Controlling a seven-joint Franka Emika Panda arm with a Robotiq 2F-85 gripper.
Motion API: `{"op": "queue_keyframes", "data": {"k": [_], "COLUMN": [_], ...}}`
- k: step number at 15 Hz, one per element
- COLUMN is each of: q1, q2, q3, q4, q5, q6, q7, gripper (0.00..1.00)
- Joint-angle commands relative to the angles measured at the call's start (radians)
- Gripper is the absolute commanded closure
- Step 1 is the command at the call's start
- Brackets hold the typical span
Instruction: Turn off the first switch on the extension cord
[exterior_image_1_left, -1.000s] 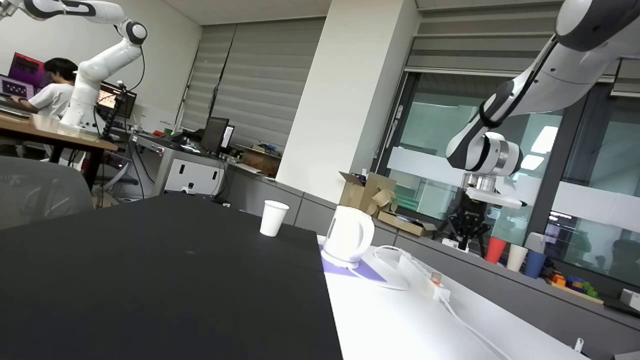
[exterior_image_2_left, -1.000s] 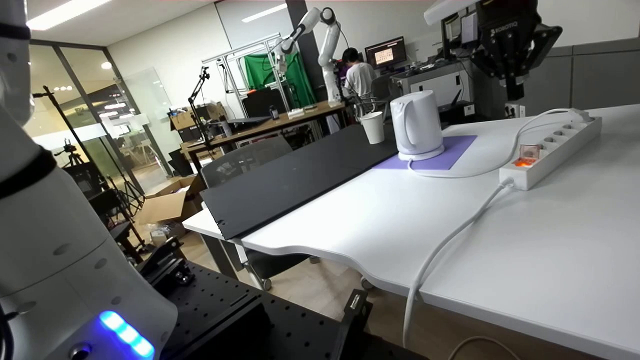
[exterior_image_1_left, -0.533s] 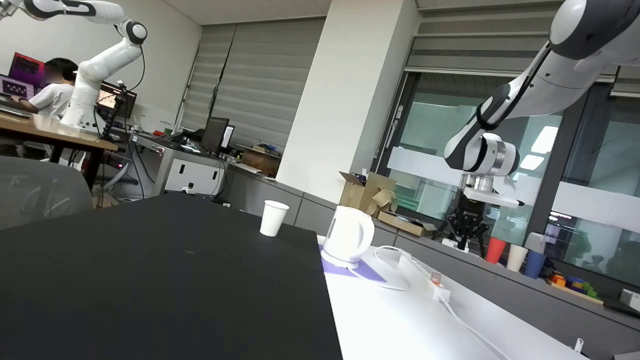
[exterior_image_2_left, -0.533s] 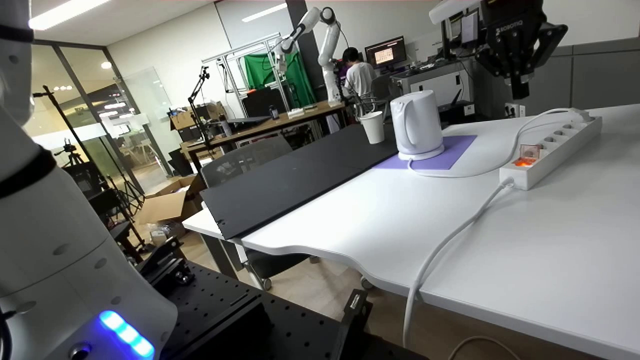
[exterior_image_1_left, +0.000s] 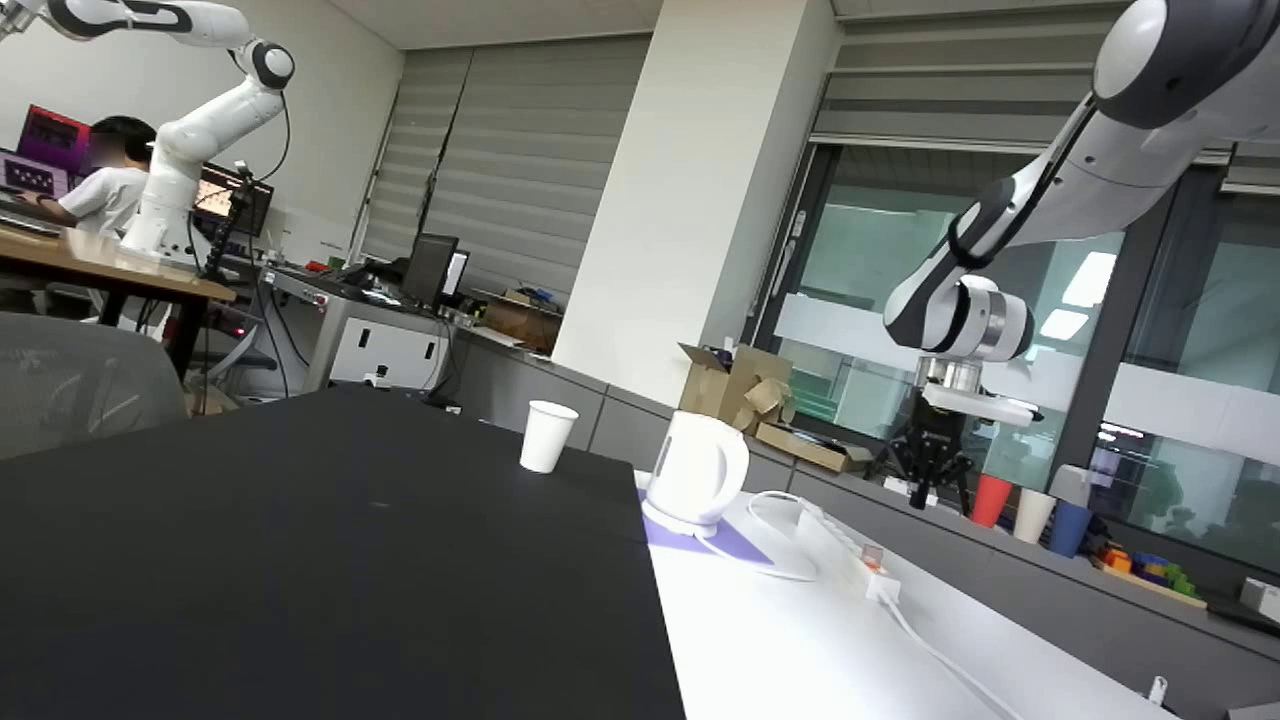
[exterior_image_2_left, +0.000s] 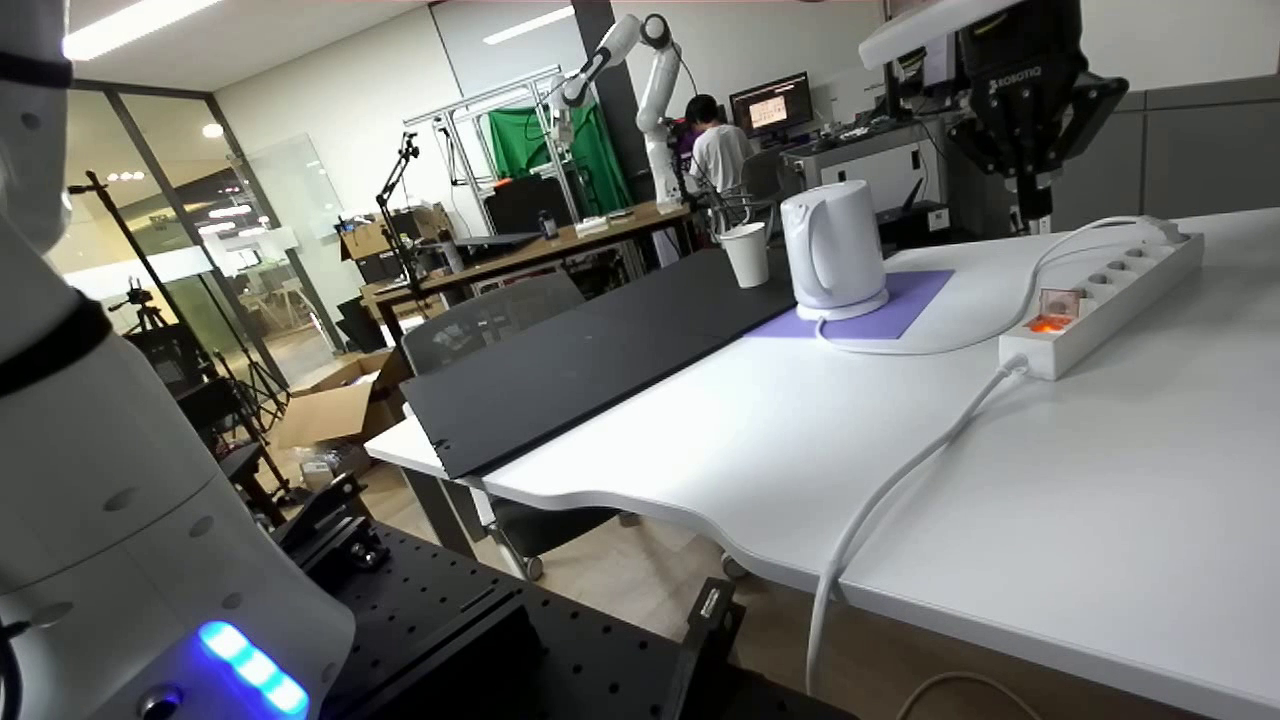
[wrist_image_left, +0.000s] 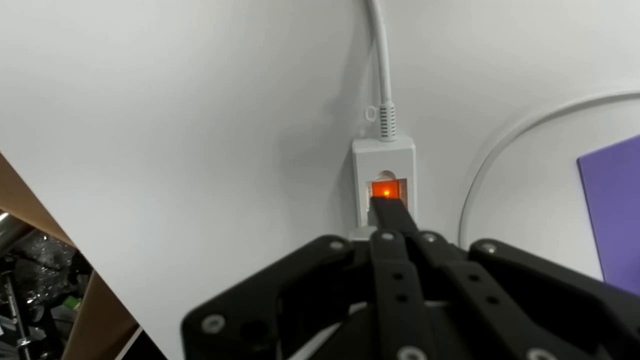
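Note:
The extension cord is a long white power strip (exterior_image_2_left: 1120, 305) on the white table; it also shows in an exterior view (exterior_image_1_left: 835, 545) and end-on in the wrist view (wrist_image_left: 384, 160). Its switch (wrist_image_left: 385, 188) at the cable end glows orange; the glow also shows in an exterior view (exterior_image_2_left: 1050, 324). A clear reddish flap (exterior_image_2_left: 1060, 302) stands up at the switch. My gripper (exterior_image_2_left: 1032, 208) is shut and empty, in the air above the table; it also shows in an exterior view (exterior_image_1_left: 918, 497). In the wrist view its fingertips (wrist_image_left: 390, 202) overlap the switch and hide part of it.
A white kettle (exterior_image_2_left: 835, 250) stands on a purple mat (exterior_image_2_left: 915, 300) beside the strip, its cord looping to the strip's far end. A paper cup (exterior_image_2_left: 745, 255) stands on the black board (exterior_image_2_left: 590, 370). The strip's cable (exterior_image_2_left: 900, 475) runs over the table edge.
My gripper has moved down a little, still shut. It has also shifted slightly sideways. The strip, its lit switch, the kettle and the cup have stayed as they were.

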Motion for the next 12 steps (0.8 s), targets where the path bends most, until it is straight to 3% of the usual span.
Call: {"op": "queue_keyframes", "data": {"k": [1, 12], "q1": [-0.026, -0.044], "q2": [0.083, 0.212], "q3": [0.028, 0.067], "q4": [0.072, 0.156], "q5": [0.004, 0.009], "q6": [0.017, 0.087], "q7": [0.041, 0.04], "gripper": [1.0, 1.0]}}
